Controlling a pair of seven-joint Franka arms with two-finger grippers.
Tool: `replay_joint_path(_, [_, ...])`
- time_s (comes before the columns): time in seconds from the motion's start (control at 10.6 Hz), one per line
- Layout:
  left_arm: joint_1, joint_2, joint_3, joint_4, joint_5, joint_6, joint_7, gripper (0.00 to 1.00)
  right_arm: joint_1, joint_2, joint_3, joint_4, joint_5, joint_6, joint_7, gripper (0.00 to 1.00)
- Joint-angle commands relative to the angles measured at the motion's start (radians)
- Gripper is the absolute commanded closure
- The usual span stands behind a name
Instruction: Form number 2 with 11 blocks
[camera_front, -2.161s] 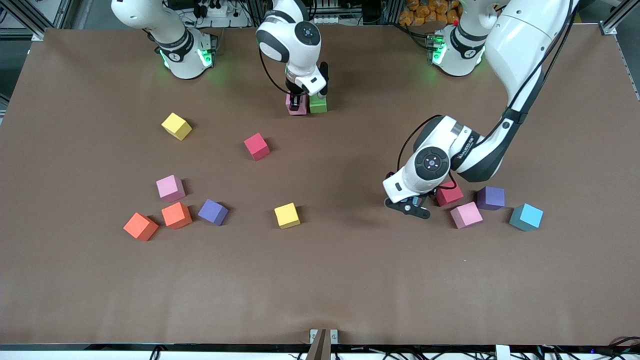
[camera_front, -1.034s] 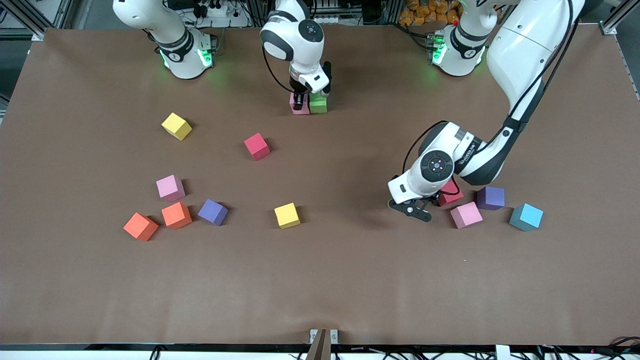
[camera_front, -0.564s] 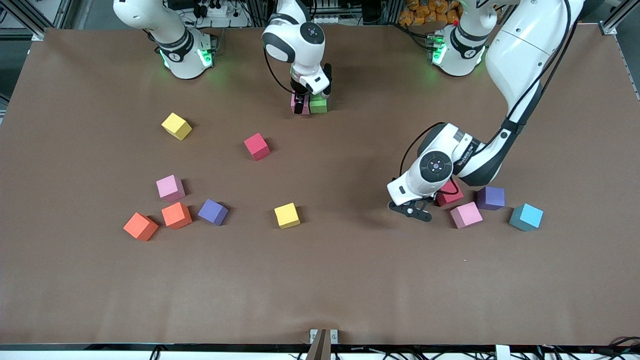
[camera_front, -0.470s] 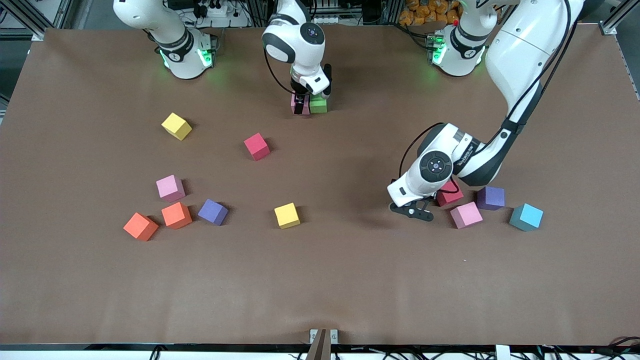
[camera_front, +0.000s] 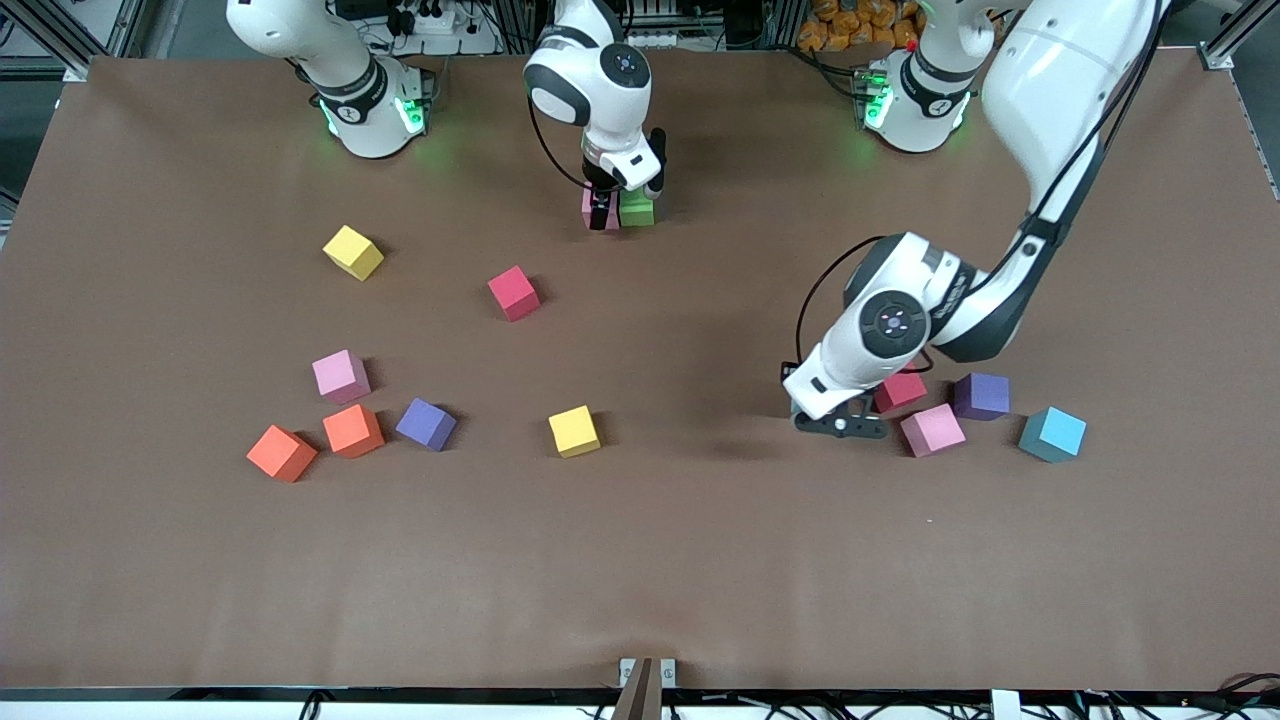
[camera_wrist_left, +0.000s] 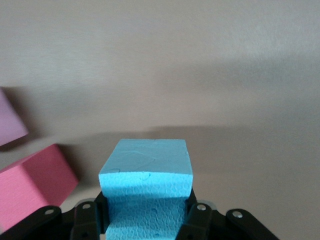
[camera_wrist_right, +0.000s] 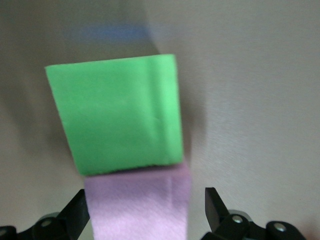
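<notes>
Brown table (camera_front: 640, 560), scattered foam blocks, left gripper (camera_wrist_left: 150, 220) clamped on light blue block (camera_wrist_left: 147, 187) beside red block (camera_front: 900, 390), right gripper (camera_wrist_right: 147, 212) spread around pink block (camera_wrist_right: 140, 205) touching green block (camera_wrist_right: 117, 112) near the robot bases.

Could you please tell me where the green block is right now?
In the front view the green block sits on the table near the robots' bases, touching a pink block, under the right claw.

From the front, the left arm's wrist covers its light blue block (camera_wrist_left: 146, 192) almost completely. The right gripper (camera_front: 601, 213) hides most of the pink block (camera_front: 590, 207); the pink one runs off the right wrist view's edge.
</notes>
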Motion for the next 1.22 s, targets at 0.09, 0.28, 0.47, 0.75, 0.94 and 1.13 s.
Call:
replay_joint_path(0.09, [0.011, -0.052, -0.009, 0.064, -0.102, -0.137, -0.151, 0.68, -0.016, -0.09, -0.038, 0.026, 0.013, -0.118, -0.04, 0.0])
replay_joint_path(0.28, [-0.003, -0.052, -0.029, 0.085, -0.102, -0.16, -0.277, 0.68, -0.082, -0.11, -0.038, 0.077, 0.013, -0.221, -0.037, 0.0])
replay_joint_path(0.47, [-0.008, -0.052, -0.035, 0.085, -0.099, -0.16, -0.357, 0.68, -0.173, -0.096, -0.039, 0.181, 0.001, -0.338, -0.042, 0.0])
replay_joint_path(0.75, [-0.028, -0.053, -0.035, 0.083, -0.09, -0.174, -0.4, 0.68, -0.242, -0.032, -0.157, 0.302, -0.005, -0.415, -0.043, 0.0])
replay_joint_path(0.94, [-0.034, -0.053, -0.035, 0.083, -0.088, -0.177, -0.437, 0.68, -0.37, -0.03, -0.163, 0.31, 0.01, -0.361, -0.045, 0.0])
replay_joint_path(1.13, [-0.045, -0.05, -0.033, 0.083, -0.09, -0.177, -0.462, 0.68, -0.418, -0.006, -0.163, 0.318, 0.015, -0.35, -0.051, 0.0])
